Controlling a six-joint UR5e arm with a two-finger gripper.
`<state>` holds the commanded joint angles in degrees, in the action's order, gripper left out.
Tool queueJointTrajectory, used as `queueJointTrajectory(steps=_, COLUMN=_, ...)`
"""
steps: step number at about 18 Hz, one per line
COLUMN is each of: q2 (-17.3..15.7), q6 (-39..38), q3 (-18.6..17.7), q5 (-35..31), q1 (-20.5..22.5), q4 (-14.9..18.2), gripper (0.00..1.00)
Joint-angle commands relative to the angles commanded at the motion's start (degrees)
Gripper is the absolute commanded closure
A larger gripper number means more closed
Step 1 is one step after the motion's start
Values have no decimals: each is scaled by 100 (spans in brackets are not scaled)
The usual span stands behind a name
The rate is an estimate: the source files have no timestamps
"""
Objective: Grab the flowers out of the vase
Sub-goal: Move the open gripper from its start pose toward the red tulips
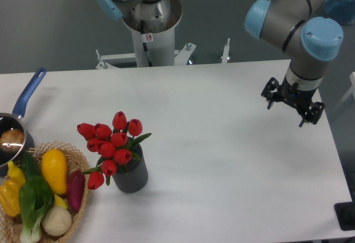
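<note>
The flowers (111,144), a bunch of red tulip buds with green leaves, stand in the vase (131,175), a small dark grey ribbed cylinder at the table's front left. The bunch spreads wider than the vase and leans to the left. My gripper (292,105) hangs over the table's right side, far from the vase, pointing down. Its dark fingers stand apart with nothing between them.
A wicker basket (79,198) with yellow, purple, green and white vegetables sits at the front left corner, right beside the vase. A steel saucepan (11,141) with a blue handle lies at the left edge. The arm's base column (147,32) stands behind the table.
</note>
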<state>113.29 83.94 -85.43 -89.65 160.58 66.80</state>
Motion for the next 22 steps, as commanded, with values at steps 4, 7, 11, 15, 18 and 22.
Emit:
queueJointTrajectory(steps=4, q2=0, q6=9, q3=-17, q5=0, q1=-52, q4=0, gripper=0)
queueJointTrajectory(steps=7, q2=0, q6=9, q3=-9, q5=9, q1=-131, q4=0, gripper=0)
queueJointTrajectory(steps=11, q2=-17, q6=18, q3=0, q5=-9, q1=-272, q4=-9, gripper=0)
queueJointTrajectory(steps=15, q2=-97, q6=-17, q3=18, q5=35, q1=-317, q4=-44, gripper=0)
queueJointTrajectory(steps=18, q2=-236, q6=-630, q3=-210, q5=141, q1=-448, q4=-123, gripper=0)
queueJointTrajectory(steps=22, q2=-500, q6=-844, q3=-534, q5=605, q1=-597, q4=-281, gripper=0)
